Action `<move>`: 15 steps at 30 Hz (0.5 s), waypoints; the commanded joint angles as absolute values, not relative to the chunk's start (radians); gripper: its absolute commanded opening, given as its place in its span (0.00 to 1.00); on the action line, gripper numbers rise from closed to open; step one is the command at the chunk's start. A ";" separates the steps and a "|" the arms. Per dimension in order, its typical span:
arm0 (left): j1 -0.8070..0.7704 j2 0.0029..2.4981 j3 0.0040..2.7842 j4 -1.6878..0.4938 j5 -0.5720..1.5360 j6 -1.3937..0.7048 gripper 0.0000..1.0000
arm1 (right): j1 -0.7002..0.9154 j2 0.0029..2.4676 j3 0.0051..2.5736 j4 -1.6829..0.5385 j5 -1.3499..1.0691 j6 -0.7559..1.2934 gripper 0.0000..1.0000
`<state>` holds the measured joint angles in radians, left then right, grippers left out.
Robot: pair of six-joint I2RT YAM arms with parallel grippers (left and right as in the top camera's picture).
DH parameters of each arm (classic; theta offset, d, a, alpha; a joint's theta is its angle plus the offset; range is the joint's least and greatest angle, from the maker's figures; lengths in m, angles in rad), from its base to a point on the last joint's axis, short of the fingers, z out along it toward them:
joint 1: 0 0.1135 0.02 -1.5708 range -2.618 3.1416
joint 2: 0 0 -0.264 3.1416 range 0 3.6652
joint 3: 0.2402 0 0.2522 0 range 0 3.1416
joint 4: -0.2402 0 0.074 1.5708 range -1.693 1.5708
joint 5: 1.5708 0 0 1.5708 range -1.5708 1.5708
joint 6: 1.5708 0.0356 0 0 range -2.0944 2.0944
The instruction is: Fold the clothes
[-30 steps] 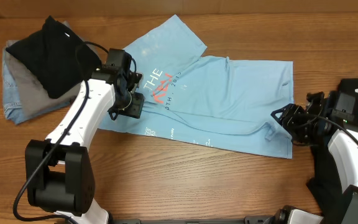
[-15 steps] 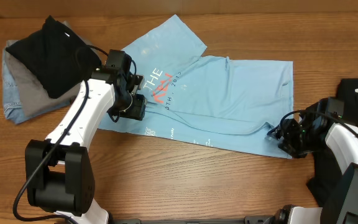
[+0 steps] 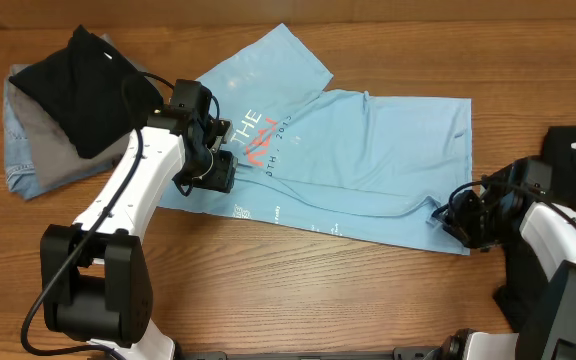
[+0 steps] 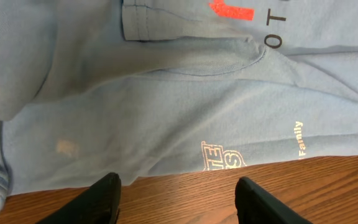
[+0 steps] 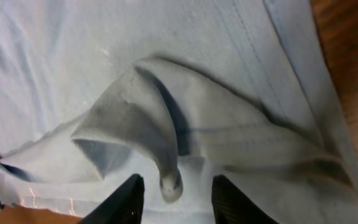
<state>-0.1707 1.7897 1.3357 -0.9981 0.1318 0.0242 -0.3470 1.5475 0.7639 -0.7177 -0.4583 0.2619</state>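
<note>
Fold of T-shirt [image 5: 135, 124] rises between right gripper [image 5: 176, 185] jaws (standing apart).

The T-shirt [image 3: 368, 150] is soft matt cloth, the table [image 3: 268, 290] smooth, faintly glossy grained wood.

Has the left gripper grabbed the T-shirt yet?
No, the left wrist view shows the left gripper open above the T-shirt hem and table, nothing pinched between its fingers.
</note>
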 commanded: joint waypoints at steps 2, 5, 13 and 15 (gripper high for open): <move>-0.178 1.800 1.345 -0.990 0.146 0.012 0.63 | -0.346 1.548 0.725 -0.668 -0.517 0.262 0.27; -0.178 1.800 1.345 -0.991 0.146 0.015 0.63 | -0.346 1.548 0.727 -0.661 -0.516 0.262 0.11; -0.178 1.800 1.345 -0.989 0.138 0.022 0.64 | -0.348 1.547 0.938 -0.813 -0.348 0.262 0.04; -0.178 1.800 1.345 -0.986 0.138 0.022 0.64 | -0.348 1.547 0.976 -0.793 -0.302 0.262 0.04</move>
<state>-0.1707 1.7897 1.3357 -0.9932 0.1314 0.0246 -0.3470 1.5486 0.9112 -0.8116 -0.3756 0.2619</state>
